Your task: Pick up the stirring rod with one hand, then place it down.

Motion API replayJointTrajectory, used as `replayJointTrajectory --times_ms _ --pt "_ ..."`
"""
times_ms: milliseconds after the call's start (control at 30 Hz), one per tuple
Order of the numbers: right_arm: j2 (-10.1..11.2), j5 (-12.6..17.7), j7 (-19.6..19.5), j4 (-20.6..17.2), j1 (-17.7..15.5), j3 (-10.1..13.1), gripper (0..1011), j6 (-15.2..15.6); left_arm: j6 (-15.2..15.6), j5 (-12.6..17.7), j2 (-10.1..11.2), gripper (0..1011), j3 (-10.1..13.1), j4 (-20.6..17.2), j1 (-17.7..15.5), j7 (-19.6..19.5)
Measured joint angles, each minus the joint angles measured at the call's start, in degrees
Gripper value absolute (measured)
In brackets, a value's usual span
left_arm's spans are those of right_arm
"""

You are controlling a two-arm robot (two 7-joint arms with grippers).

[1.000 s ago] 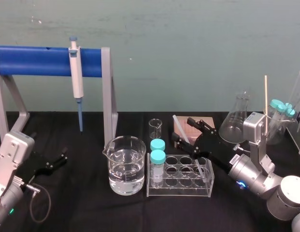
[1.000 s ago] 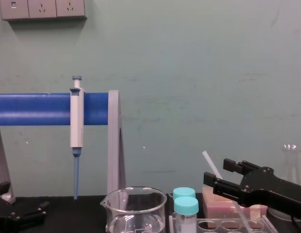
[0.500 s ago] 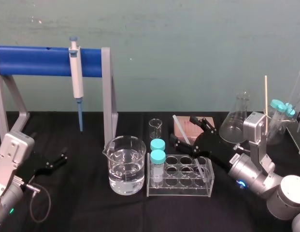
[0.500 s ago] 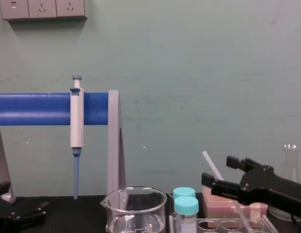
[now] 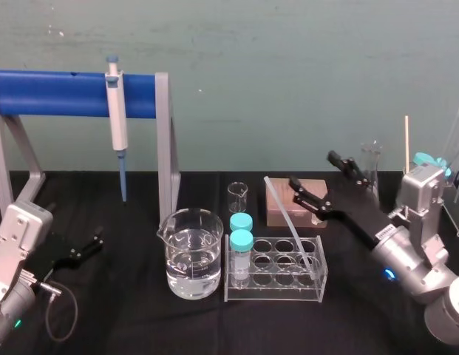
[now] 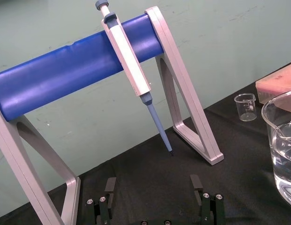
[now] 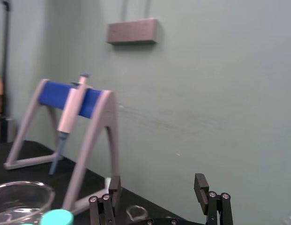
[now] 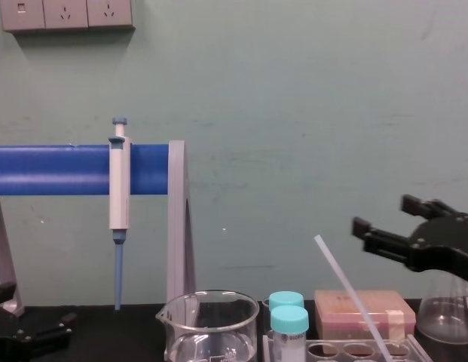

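Black bench (image 5: 140,318), head view: right gripper (image 5: 314,170) hovers empty, fingers spread wide, above and right of the stirring rod (image 5: 284,217), which leans in the tube rack (image 5: 273,293). At bench left, the left gripper (image 5: 92,244) sits parked, likewise spread. Chest view: free air separates rod tip and gripper. Right wrist view: nothing between fingers.

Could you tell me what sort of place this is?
Probably a laboratory bench: a pipette hangs on a blue stand, beside a glass beaker of clear liquid and a rack of capped tubes.
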Motion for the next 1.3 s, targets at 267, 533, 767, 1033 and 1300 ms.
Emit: replayJointTrajectory --times_ms 267,533,767,1033,1300 --pt "0.51 1.79 -3.12 -3.88 -4.22 3.58 1002 8.41 0.00 0.00 0.00 1000 0.00 0.00 0.00 0.00" --pt "0.60 2.26 -5.71 -2.89 -5.30 4.73 1003 16.78 0.00 0.00 0.00 1000 0.00 0.00 0.00 0.00" --pt "0.42 2.19 -5.97 -1.47 -4.78 4.92 1003 18.36 0.00 0.00 0.00 1000 0.00 0.00 0.00 0.00" --pt "0.40 2.19 -5.85 -1.38 -4.70 4.94 1003 18.36 0.00 0.00 0.00 1000 0.00 0.00 0.00 0.00" --pt "0.40 2.14 -5.87 -1.45 -4.74 4.91 1003 18.44 0.00 0.00 0.00 1000 0.00 0.00 0.00 0.00"
